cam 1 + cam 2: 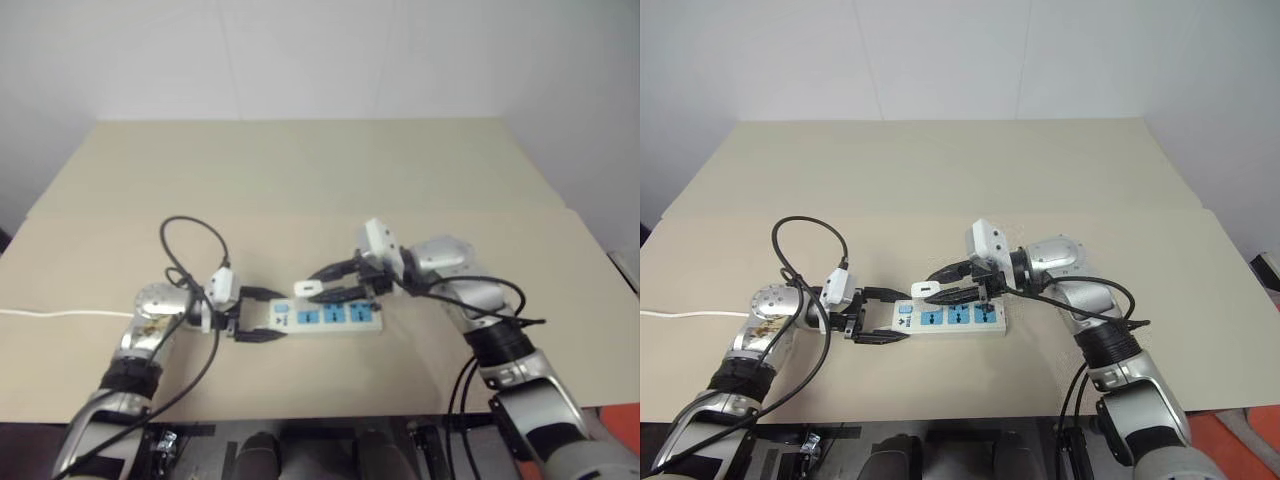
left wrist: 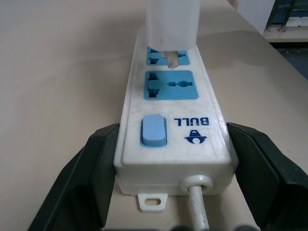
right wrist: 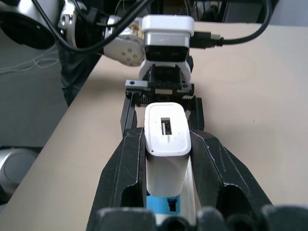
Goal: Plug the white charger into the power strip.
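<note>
My right gripper (image 3: 166,159) pinches the white charger (image 3: 167,144), prongs down over the power strip (image 2: 173,120) clamped across its width by my left gripper (image 2: 173,159).

The long white plastic power strip (image 1: 325,317) lies flat on the beige bench (image 1: 320,190), near its front edge, and its thin white cord (image 2: 198,211) comes out at the switch end on the left. The left gripper (image 1: 252,315) sits at this end, with one of its jaws touching each long side of the strip. The small white rectangular plastic charger (image 3: 167,144) stands upright between the jaws of the right gripper (image 3: 168,149), just above the strip's sockets.
</note>
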